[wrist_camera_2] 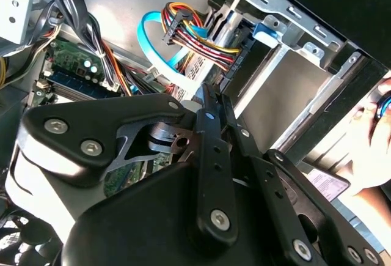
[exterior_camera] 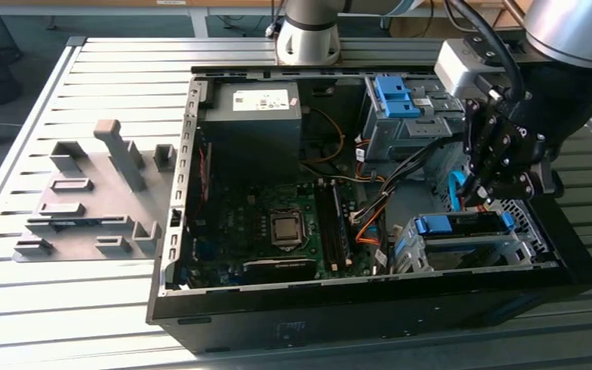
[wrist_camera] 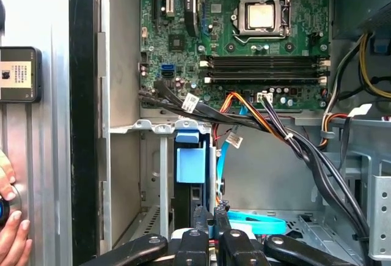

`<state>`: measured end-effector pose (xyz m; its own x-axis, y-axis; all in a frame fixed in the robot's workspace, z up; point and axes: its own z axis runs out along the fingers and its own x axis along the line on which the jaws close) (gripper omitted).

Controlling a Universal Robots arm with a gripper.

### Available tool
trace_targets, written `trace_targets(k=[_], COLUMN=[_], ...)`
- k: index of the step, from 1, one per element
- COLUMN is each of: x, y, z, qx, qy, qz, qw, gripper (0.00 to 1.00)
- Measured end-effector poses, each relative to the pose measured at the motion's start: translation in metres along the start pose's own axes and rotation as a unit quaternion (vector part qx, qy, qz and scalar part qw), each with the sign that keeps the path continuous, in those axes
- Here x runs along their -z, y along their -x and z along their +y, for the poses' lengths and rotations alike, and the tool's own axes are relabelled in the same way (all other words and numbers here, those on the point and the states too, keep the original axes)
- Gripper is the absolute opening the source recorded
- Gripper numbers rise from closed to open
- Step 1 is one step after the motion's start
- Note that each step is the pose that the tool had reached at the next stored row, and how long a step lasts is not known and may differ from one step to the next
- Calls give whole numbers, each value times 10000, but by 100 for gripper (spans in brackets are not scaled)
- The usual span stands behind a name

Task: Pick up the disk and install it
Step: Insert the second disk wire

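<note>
Inside the open computer case (exterior_camera: 173, 231), just above the grey drive bay (exterior_camera: 471, 250), my gripper (wrist_camera: 214, 214) hangs with its fingers drawn almost together and a blue cable pinched between them. Right beneath it, in the first wrist view, a blue bracket (wrist_camera: 190, 163) tops the bay. The flat silver slab seated in that bay in the second wrist view I take to be the disk (wrist_camera_2: 287, 101), though I cannot be sure. I judge it stiff, dense and smooth-faced, apt to slip and intolerant of knocks, so the long plastic-railed edges are the place to grip it, not the labelled face. Past it run the blue cable (wrist_camera: 256, 222) and bundled wires (wrist_camera_2: 189, 24), then the motherboard (wrist_camera: 244, 40).
</note>
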<state>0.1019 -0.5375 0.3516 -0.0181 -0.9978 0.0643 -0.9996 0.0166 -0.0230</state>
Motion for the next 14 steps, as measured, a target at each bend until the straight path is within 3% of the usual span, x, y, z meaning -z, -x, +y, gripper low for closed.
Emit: trace_targets(k=[5,14], x=[-17,-105], y=[0,-44], z=[-18,-25], qx=[-49,-179], qy=[48,58], qz=[2,2], qw=[10000,9998], gripper=[16,16])
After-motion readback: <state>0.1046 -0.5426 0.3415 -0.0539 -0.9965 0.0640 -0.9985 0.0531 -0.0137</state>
